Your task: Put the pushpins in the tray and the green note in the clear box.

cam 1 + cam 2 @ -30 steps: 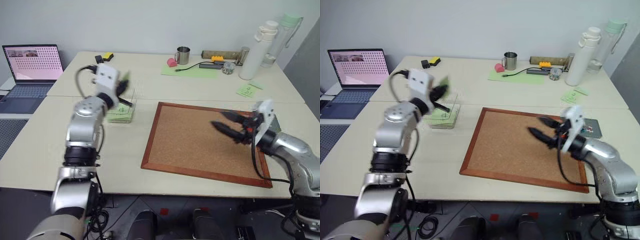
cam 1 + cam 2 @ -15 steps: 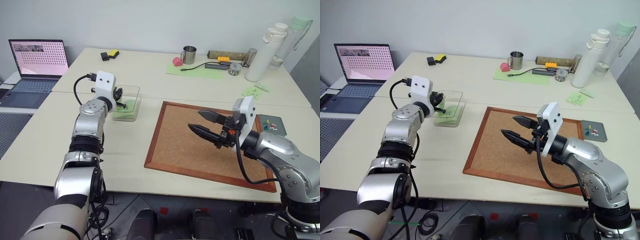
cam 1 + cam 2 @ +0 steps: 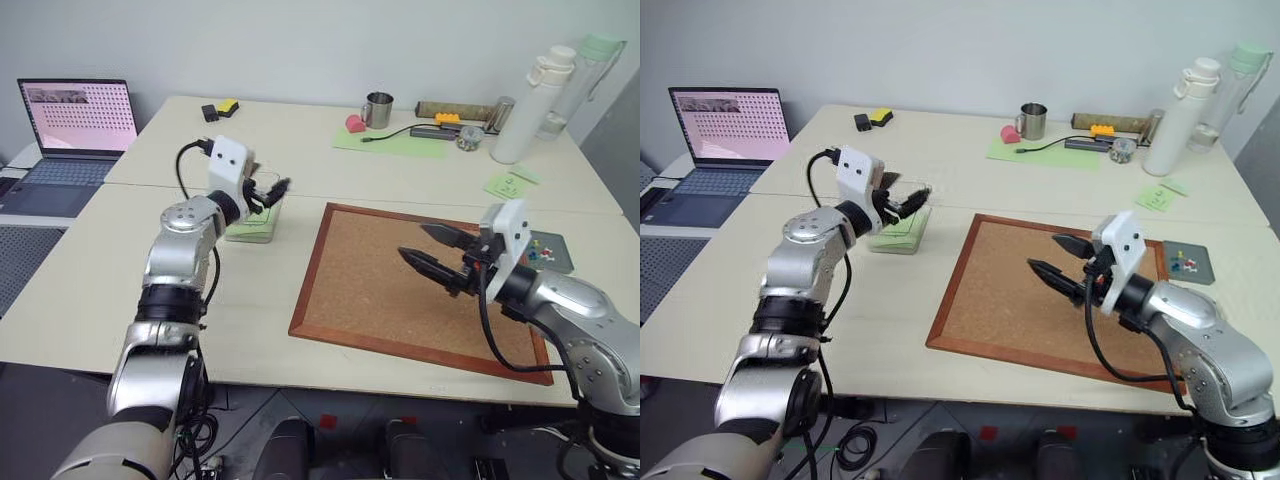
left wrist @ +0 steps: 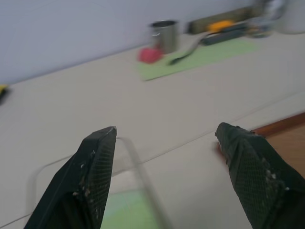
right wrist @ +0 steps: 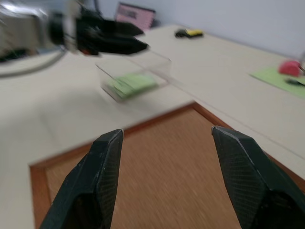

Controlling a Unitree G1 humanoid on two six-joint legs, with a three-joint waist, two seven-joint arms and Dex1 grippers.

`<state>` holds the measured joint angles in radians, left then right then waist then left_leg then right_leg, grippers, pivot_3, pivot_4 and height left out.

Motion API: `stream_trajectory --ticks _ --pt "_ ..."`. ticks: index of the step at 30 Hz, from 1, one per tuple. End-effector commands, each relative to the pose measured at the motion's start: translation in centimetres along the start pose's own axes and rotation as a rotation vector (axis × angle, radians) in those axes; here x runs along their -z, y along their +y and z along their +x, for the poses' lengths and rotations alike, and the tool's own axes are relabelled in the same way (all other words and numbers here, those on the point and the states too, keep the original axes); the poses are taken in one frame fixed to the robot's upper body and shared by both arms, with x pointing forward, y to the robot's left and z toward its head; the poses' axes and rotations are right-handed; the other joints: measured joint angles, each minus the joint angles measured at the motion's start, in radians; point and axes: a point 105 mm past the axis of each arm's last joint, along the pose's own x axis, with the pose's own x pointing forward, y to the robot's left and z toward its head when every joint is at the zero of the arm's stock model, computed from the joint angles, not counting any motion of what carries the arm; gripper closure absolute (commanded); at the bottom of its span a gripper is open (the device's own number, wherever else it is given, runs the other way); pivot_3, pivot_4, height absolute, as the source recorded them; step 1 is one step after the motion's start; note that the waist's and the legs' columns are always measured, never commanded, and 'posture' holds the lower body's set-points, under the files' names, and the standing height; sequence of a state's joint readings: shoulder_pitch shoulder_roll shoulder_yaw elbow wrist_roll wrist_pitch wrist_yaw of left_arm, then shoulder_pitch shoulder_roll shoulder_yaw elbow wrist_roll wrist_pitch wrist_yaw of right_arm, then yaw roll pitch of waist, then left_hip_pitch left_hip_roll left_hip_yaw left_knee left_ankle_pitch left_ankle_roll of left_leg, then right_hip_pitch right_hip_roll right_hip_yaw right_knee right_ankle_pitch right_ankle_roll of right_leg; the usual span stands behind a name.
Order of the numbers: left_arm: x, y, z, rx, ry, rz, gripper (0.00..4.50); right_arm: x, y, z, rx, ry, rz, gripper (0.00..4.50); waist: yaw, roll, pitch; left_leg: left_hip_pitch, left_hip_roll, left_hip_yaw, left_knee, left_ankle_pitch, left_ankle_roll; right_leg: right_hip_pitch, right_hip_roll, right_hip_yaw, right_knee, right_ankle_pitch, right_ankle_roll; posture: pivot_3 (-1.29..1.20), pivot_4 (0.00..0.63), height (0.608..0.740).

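Note:
The clear box (image 3: 902, 226) stands on the table left of the cork board, and the green note (image 3: 896, 229) lies flat inside it. My left gripper (image 3: 912, 198) hovers open and empty well above the table, on the near side of the box. In the left wrist view its fingers (image 4: 91, 177) spread over the box rim (image 4: 137, 160) and the note (image 4: 127, 213). My right gripper (image 3: 1048, 256) hangs open and empty over the cork board (image 3: 1000, 300), and its wrist view looks toward the box (image 5: 138, 76). The dark grey tray (image 3: 1190, 262) at the board's right end holds pushpins (image 3: 1180, 263).
A laptop (image 3: 75, 120) sits at the far left. A mug (image 3: 378, 108), a pink object, a cable on a pale green mat (image 3: 395, 142) and tall bottles (image 3: 525, 100) line the back. Another green note (image 3: 508, 183) lies behind the tray.
My left gripper has opened and turned slightly, with the green note still lying inside the clear box. The right gripper has drifted slightly right over the board, still open.

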<state>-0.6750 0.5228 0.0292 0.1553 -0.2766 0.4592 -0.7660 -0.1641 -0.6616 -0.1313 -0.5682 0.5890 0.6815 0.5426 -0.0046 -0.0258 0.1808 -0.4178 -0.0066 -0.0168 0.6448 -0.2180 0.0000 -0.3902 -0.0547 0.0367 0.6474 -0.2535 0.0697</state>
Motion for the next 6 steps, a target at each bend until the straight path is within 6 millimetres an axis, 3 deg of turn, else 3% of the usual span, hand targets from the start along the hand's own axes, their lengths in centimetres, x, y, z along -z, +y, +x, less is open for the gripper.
stream_trajectory --ticks 1,6 --pt "0.3 -3.7 -2.3 0.193 0.053 0.026 1.00 -0.5 -1.0 -2.1 0.059 -0.002 -0.035 1.42 -0.006 0.001 0.000 0.001 0.001 0.000 0.000 0.000 0.000 0.000 0.000 0.001 0.000 0.000 0.000 0.00 0.150 0.740" --pt "2.6 -6.2 -3.5 0.262 0.118 0.059 1.00 1.2 -1.5 -4.2 0.078 0.083 -0.006 1.42 -0.004 0.001 0.000 0.002 0.002 0.000 0.001 0.000 0.000 0.001 0.001 0.000 0.001 -0.001 -0.002 0.00 0.150 0.740"
